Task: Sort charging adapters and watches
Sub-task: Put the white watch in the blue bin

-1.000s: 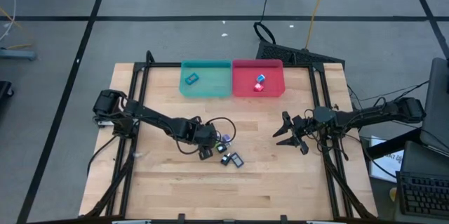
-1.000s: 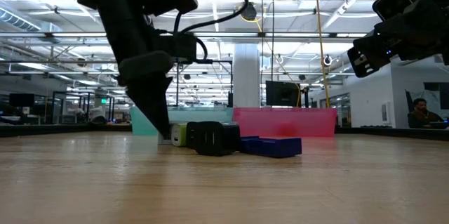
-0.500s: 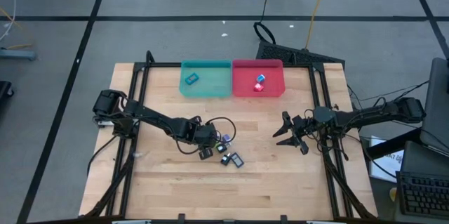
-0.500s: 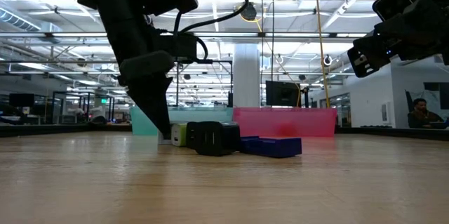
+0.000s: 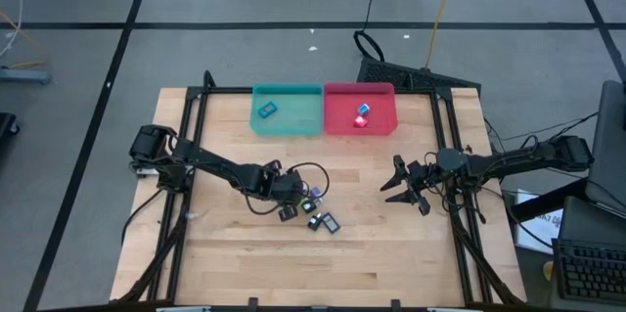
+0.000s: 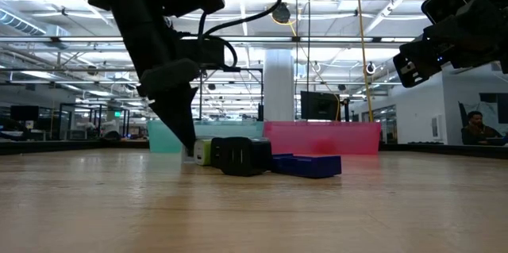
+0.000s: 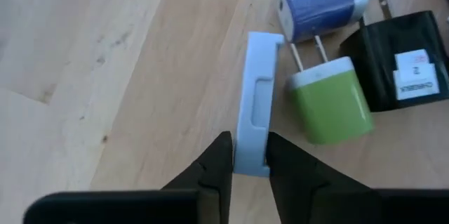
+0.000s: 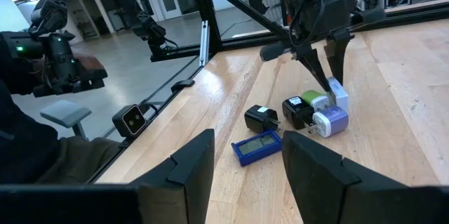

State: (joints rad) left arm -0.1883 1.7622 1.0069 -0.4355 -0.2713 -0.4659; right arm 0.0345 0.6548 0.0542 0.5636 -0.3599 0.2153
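Observation:
My left gripper is at the table's middle, shut on a pale blue flat watch that stands on its narrow edge. Beside the watch lie a blue adapter, a green adapter and a black adapter. Nearer the front lie another black adapter and a dark blue watch, flat on the wood. The low view shows the left gripper down beside the green adapter. My right gripper waits open at the table's right, holding nothing. My left gripper pinches the pale blue watch by its two flat faces, at the end nearest the gripper, between its two fingers. The fingers slant down from the table's left and run along the watch. The watch stands on its edge on the table.
At the far edge a teal tray holds one watch. The red tray beside it holds a blue adapter and a pink adapter. Bare wood lies between the cluster and the trays.
My left gripper has stayed in place. In the low view its finger has edged a little toward the green adapter. The adapters and the dark blue watch have not moved.

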